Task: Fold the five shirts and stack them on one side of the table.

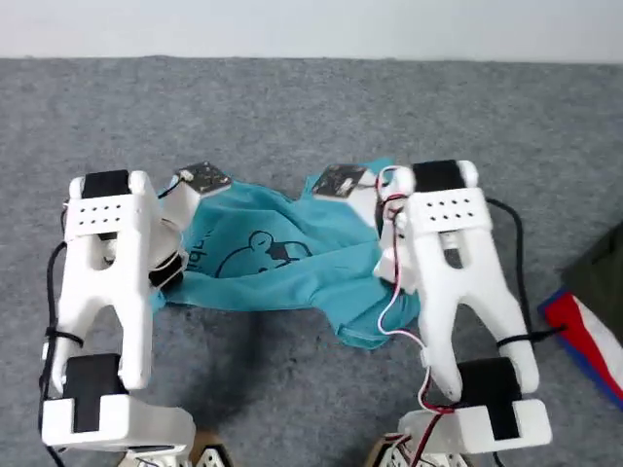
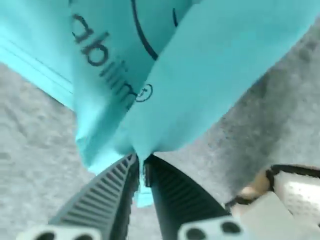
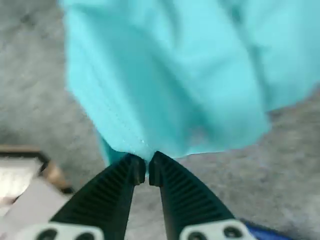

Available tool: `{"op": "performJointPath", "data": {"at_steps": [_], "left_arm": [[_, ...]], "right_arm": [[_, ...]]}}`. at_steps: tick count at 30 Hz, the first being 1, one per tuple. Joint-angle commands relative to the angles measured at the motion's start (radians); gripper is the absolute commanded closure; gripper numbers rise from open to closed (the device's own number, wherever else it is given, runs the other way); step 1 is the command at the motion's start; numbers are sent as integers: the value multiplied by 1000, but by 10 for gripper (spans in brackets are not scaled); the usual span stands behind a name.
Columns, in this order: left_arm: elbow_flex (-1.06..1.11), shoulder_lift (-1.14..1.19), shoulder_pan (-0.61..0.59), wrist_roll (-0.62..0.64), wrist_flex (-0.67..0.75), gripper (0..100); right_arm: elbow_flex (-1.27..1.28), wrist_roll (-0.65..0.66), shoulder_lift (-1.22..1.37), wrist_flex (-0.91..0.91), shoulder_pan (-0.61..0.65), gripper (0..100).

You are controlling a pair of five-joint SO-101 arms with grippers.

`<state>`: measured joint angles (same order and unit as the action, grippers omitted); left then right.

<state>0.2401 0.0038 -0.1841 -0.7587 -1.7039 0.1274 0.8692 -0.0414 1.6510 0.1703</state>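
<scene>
You have the teal cotton shirt [image 1: 282, 258] spread across the middle of the grey felt-covered table [image 1: 292, 117], between your two arms. Your left gripper [image 2: 141, 166] pinches its left edge, your right gripper [image 3: 146, 167] its right edge. At the table's right edge, a dark green cloth [image 1: 602, 272] lies just behind a red, white and blue striped cloth [image 1: 584, 336], both well apart from the shirt.

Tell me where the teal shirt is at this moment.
In the high view the teal shirt is held between the two arms over the grey table, one edge pinched by the left gripper, another by the right gripper.
</scene>
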Motion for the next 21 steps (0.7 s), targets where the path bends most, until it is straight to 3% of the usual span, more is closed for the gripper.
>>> {"op": "performJointPath", "data": {"at_steps": [1, 7, 14, 21], "left_arm": [[-30, -41, 11, 28, 115, 988], [-61, -41, 11, 160, 308, 988], [-186, 6, 12, 282, 494, 987], [-433, 273, 11, 376, 459, 983]], "right_arm": [[-6, -43, -24, -120, -38, 988], [-3, -133, -24, -286, -58, 988], [-3, -138, -22, -509, -94, 988], [-38, -150, 108, -664, -160, 969]]}}
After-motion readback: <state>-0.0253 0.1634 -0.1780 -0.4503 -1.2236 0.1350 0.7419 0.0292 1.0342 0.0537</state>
